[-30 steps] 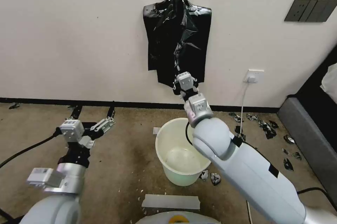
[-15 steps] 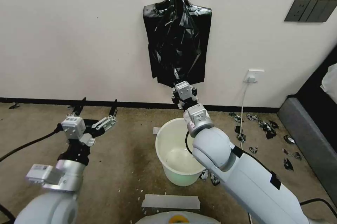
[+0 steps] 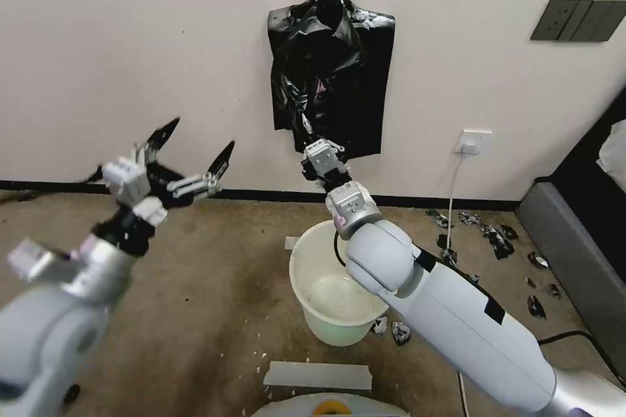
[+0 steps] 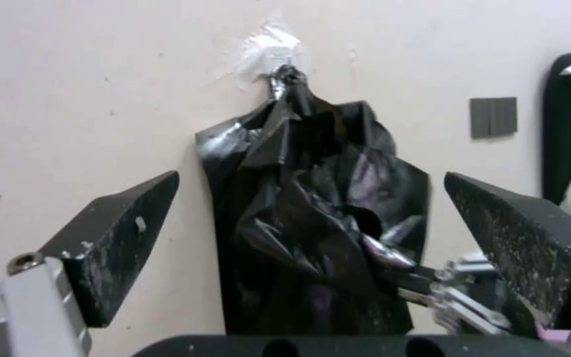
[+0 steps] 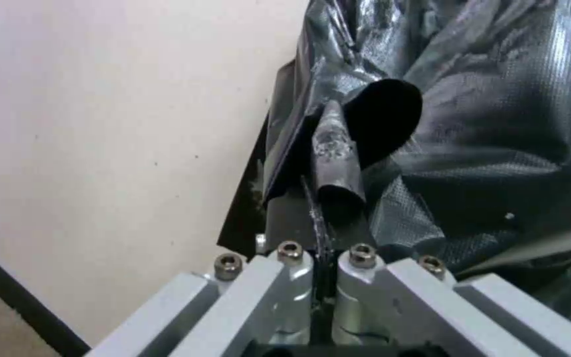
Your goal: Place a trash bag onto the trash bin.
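1. A plain cream wall (image 3: 130, 45) rises behind a worn brown carpet floor (image 3: 222, 299). A bunch of black bags (image 3: 339, 64) hangs flat against the wall from a knot at its top, taped there.
2. The right arm reaches up over the trash bin (image 3: 302, 286), a round cream-white plastic bucket standing open and unlined on the floor, below the hanging bags.
3. The trash bag (image 5: 365, 129) is the front layer of the bunch: thin, glossy black plastic, crinkled, with a grey-white sheen. It is still on the wall, lifted away at its lower left edge.
4. The right gripper (image 3: 306, 126) has its fingers pinched together on a fold of that layer, the film bunched between them.
5. The left gripper (image 3: 192, 149) is raised to the left of the bags, clear of them, its two dark wedge-shaped fingers spread wide and pointing at the bunch.
6. Small torn black scraps (image 3: 489, 234) lie on the carpet to the right.
7. Judged step: separating one bag from the bunch. The next move likely calls for a steady pull, so the thin film comes free without tearing.
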Robot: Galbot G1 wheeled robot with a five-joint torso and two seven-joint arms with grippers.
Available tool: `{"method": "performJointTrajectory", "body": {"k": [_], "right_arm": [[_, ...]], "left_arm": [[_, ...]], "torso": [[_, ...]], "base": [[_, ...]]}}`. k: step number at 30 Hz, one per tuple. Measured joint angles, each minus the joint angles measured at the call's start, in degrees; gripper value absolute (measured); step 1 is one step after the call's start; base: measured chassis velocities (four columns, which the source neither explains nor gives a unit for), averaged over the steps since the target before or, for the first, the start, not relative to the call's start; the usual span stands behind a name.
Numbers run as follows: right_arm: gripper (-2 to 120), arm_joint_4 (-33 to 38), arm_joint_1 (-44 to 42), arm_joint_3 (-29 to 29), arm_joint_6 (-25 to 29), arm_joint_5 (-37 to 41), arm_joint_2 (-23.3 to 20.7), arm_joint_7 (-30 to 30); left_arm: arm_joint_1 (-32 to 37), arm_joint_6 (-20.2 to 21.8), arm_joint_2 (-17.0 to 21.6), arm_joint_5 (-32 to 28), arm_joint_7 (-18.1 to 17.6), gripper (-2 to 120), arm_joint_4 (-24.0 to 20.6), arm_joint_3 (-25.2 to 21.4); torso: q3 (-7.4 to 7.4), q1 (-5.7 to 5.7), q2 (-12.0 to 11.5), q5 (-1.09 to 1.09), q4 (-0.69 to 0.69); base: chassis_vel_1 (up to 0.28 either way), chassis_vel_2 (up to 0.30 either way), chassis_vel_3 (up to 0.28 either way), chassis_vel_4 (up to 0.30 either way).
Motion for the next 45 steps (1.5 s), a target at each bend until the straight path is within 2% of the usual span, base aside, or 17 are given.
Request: {"method": "performJointTrajectory", "body": {"k": [2, 7, 8, 9, 12, 13, 16, 17, 20, 21, 24, 25, 29, 31, 33, 36, 45], "right_arm": [[0, -0.15, 0.2, -0.04, -0.05, 0.04, -0.02, -0.05], [0, -0.23, 0.55, -0.04, -0.21, 0.09, -0.17, -0.07], [0, -0.23, 0.68, -0.04, -0.26, 0.14, -0.28, -0.07], [0, -0.23, 0.68, -0.04, -0.26, 0.14, -0.28, -0.07], [0, -0.25, 1.24, -0.02, -0.4, 0.26, -0.54, -0.09], [0, -0.25, 1.24, -0.02, -0.4, 0.26, -0.54, -0.09], [0, -0.3, 1.72, -0.16, -0.54, 0.31, -0.55, -0.09], [0, -0.3, 1.72, -0.16, -0.54, 0.31, -0.55, -0.09], [0, -0.4, 1.7, -0.12, -0.57, 0.32, -0.5, -0.09], [0, -0.4, 1.7, -0.12, -0.57, 0.32, -0.5, -0.09], [0, -0.42, 1.47, 0.08, -0.58, 0.39, -0.78, -0.06], [0, -0.42, 1.47, 0.08, -0.58, 0.39, -0.78, -0.06], [0, -0.42, 1.37, 0.51, -0.59, 0.59, -1.13, -0.03], [0, -0.42, 1.37, 0.62, -0.58, 0.63, -1.17, -0.02], [0, -0.44, 1.14, 1.2, -0.54, 0.7, -1.18, -0.01], [0, -0.43, 1.04, 1.4, -0.5, 0.73, -1.28, 0.0], [0, -0.08, 1.55, 1.82, -0.48, 1.68, -2.03, 0.19]], "left_arm": [[-5.25, -0.14, 2.73, -2.31, -1.48, 100, 3.32, 3.29], [-17.4, -0.27, 5.1, -7.24, -5.31, 100, 8.94, 11.76], [-20.33, -0.3, 5.55, -7.97, -5.69, 100, 10.4, 14.14], [-20.33, -0.3, 5.55, -7.97, -5.69, 100, 10.4, 14.14], [-28.73, -0.59, 7.31, -10.71, -6.23, 100, 13.77, 21.96], [-28.73, -0.59, 7.31, -10.71, -6.23, 100, 13.77, 21.96], [-39.11, -0.72, 9.46, -12.59, -6.55, 100, 16.33, 32.16], [-39.11, -0.72, 9.46, -12.59, -6.55, 100, 16.33, 32.16], [-47.08, -0.67, 10.3, -13.09, -7.06, 100, 18.26, 40.18], [-47.08, -0.67, 10.3, -13.09, -7.06, 100, 18.26, 40.18], [-54.04, -0.21, 10.05, -13.38, -7.59, 100, 20.31, 47.49], [-54.04, -0.21, 10.05, -13.38, -7.59, 100, 20.31, 47.49], [-62.02, 0.48, 9.83, -13.4, -8.03, 100, 23.49, 55.27], [-63.7, 0.84, 9.76, -13.52, -8.62, 100, 24.04, 56.62], [-67.13, 3.13, 8.93, -15.49, -11.31, 100, 24.82, 59.04], [-68.39, 5.71, 8.29, -16.26, -12.44, 100, 25.51, 59.79], [-70.71, 12.55, 9.35, -16.0, -9.02, 100, 26.46, 60.65]], "torso": [[0.0, 0.0, 0.0, -0.01, 0.01], [0.0, 0.0, 0.0, 0.0, -0.01], [0.01, 0.0, 0.0, 0.0, -0.01], [0.01, 0.0, 0.0, 0.0, -0.01], [0.01, 0.0, 0.0, 0.0, 0.0], [0.01, 0.0, 0.0, 0.0, 0.0], [0.0, 0.0, 0.0, 0.0, -0.01], [0.0, 0.0, 0.0, 0.0, -0.01], [0.0, 0.0, 0.0, 0.02, -0.01], [0.0, 0.0, 0.0, 0.02, -0.01], [0.0, 0.0, 0.0, 0.01, -0.01], [0.0, 0.0, 0.0, 0.01, -0.01], [0.0, 0.0, 0.0, 0.01, -0.01], [0.0, 0.0, 0.0, 0.01, -0.01], [0.0, 0.0, 0.0, 0.02, -0.01], [0.0, 0.0, 0.0, 0.02, -0.02], [-0.01, 0.0, 0.0, 0.0, 0.0]], "base": [[0.0, 0.0, 0.0, 0.0], [0.0, 0.0, 0.0, 0.0], [0.0, 0.0, 0.0, 0.0], [0.0, 0.0, 0.0, 0.0], [0.0, 0.0, 0.0, 0.0], [0.0, 0.0, 0.0, 0.0], [0.0, 0.0, 0.0, 0.0], [0.0, 0.0, 0.0, 0.0], [0.0, 0.0, 0.0, 0.0], [0.0, 0.0, 0.0, 0.0], [0.0, 0.0, 0.0, 0.0], [0.0, 0.0, 0.0, 0.0], [0.0, 0.0, 0.0, 0.0], [0.0, 0.0, 0.0, 0.0], [0.0, 0.0, 0.0, 0.0], [0.0, 0.0, 0.0, 0.0], [0.0, 0.0, 0.0, 0.0]]}}
